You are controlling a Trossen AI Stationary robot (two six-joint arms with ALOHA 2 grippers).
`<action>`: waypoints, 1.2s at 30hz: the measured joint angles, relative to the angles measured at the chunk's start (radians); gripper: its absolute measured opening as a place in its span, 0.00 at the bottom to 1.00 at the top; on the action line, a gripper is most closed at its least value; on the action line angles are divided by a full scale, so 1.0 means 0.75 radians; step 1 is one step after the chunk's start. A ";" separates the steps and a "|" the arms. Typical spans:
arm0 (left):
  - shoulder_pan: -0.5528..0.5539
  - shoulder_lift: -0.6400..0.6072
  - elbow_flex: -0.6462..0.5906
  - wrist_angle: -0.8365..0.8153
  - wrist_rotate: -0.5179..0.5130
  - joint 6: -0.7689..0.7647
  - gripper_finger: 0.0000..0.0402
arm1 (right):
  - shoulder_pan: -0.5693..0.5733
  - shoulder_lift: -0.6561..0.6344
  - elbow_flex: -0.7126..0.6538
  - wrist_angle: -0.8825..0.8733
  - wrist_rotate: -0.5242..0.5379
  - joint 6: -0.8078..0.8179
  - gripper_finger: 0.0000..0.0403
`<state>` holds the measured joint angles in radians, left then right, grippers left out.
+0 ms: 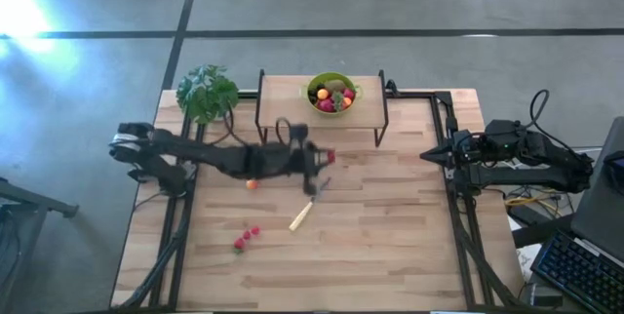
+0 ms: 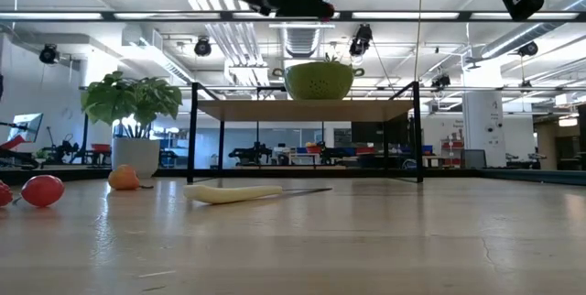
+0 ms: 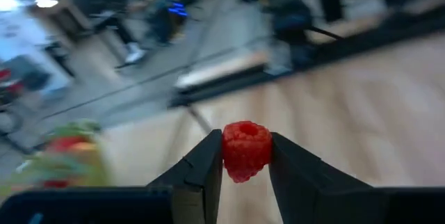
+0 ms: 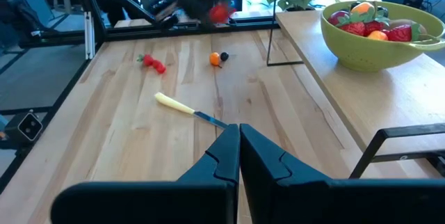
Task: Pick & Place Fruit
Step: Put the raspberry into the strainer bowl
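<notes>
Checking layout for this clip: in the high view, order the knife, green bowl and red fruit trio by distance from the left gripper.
Left gripper holds a raspberry.
1. Knife, just below it.
2. Green bowl, on the shelf above.
3. Red fruit trio, lower left.

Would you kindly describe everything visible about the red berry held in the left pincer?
The red berry is a small, bumpy, raspberry-like piece, bright red and rounded, with a slightly tapered lower end. It sits pinched between the two dark fingers of the left pincer, which press on opposite sides. It is lifted clear of the wooden table, near the raised shelf carrying the green bowl. Nothing else touches it.
</notes>
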<state>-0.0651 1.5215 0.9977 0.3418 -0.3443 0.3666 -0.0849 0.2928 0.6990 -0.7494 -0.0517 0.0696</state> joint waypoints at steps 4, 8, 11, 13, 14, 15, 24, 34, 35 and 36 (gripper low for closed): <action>0.129 -0.001 0.107 0.002 -0.005 -0.035 0.27 | 0.000 0.000 0.000 0.000 0.000 0.000 0.02; 0.262 0.000 0.211 -0.037 -0.006 -0.186 0.27 | 0.000 0.000 0.000 0.000 0.000 0.000 0.02; 0.356 0.016 0.303 -0.156 -0.005 -0.351 0.27 | 0.000 0.000 0.000 0.000 0.000 0.000 0.02; 0.410 0.042 0.376 -0.281 -0.006 -0.427 0.27 | 0.000 0.000 0.000 0.000 0.000 0.000 0.02; 0.435 0.059 0.416 -0.358 -0.006 -0.447 0.27 | 0.000 0.000 0.000 0.000 0.000 0.000 0.02; 0.456 0.075 0.456 -0.435 -0.006 -0.451 0.27 | 0.000 0.000 0.000 0.000 0.000 0.000 0.02; 0.562 0.200 0.668 -0.712 -0.078 -0.457 0.27 | 0.000 0.000 0.000 0.000 0.000 0.000 0.02; 0.605 0.266 0.670 -0.743 -0.134 -0.451 0.27 | 0.000 0.000 0.000 0.000 0.000 0.000 0.02; 0.609 0.267 0.670 -0.749 -0.140 -0.447 0.27 | 0.000 0.000 0.000 -0.001 0.000 0.000 0.02; 0.611 0.267 0.670 -0.751 -0.143 -0.446 0.27 | 0.000 0.000 0.000 0.000 0.000 0.000 0.02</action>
<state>0.3932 1.7214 1.5005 -0.2214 -0.4514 0.0322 -0.0847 0.2928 0.6989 -0.7494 -0.0517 0.0696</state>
